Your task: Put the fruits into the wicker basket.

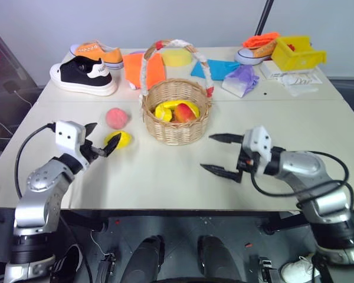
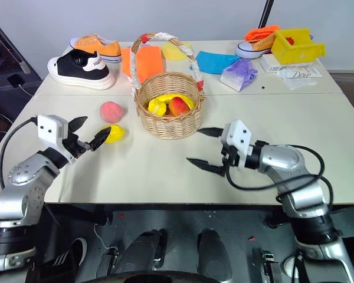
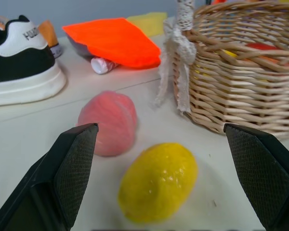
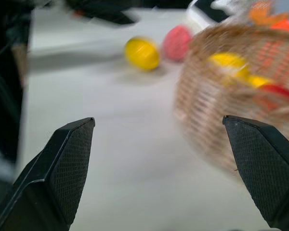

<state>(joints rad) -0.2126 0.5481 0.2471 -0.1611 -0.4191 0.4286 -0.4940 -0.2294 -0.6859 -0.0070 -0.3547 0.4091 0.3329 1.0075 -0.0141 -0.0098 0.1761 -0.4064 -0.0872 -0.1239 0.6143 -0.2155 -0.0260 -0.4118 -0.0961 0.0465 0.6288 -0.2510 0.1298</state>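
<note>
Lemon [image 3: 158, 181] lies on table just ahead of left gripper [image 1: 101, 141], between its spread fingers, long axis slanting across; peach [image 1: 117, 118] just beyond. Right gripper [image 1: 225, 154], fingers apart, empty, to the right of wicker basket [image 1: 176, 118].

Two black textured fingers [image 4: 67, 168] of the right gripper [image 4: 159, 168] spread wide apart over a pale tabletop [image 4: 111, 159], blurred round tan woven wicker basket [image 4: 216, 125] holding yellow and red fruit, small yellow lemon [image 4: 142, 53] beside round pink-red peach [image 4: 177, 42] on the table beyond.
</note>
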